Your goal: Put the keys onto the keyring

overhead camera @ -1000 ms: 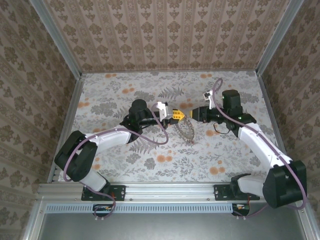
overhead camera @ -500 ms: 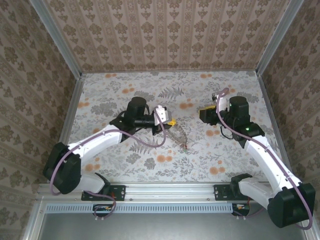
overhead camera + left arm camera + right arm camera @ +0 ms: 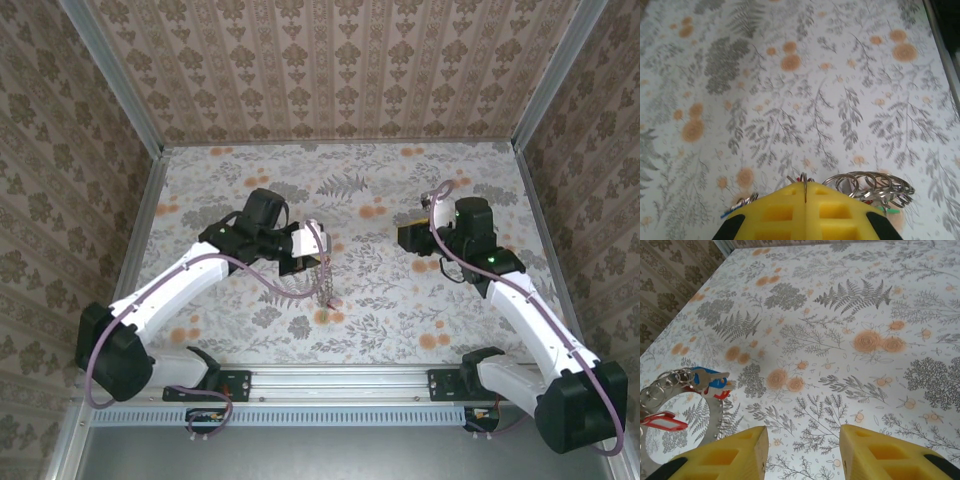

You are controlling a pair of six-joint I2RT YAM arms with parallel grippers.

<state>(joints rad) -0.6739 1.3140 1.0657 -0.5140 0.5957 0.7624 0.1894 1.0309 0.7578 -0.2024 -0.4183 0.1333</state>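
I get bright, even light across the tabletop [image 3: 400, 320]; shadows on it are faint and soft-edged. The yellow fingers [image 3: 890, 455] nearest my wrist lens look slightly blurred.

Lab test cell: wallpaper-lined framed walls [image 3: 340, 70]

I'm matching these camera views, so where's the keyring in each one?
Top external: keyring hangs left of centre, from the left end effector.
Left wrist: keyring at bottom centre, pinched between yellow pads.
Right wrist: keyring in lower left corner, red tag on it.
Shared landmark: the floral table.
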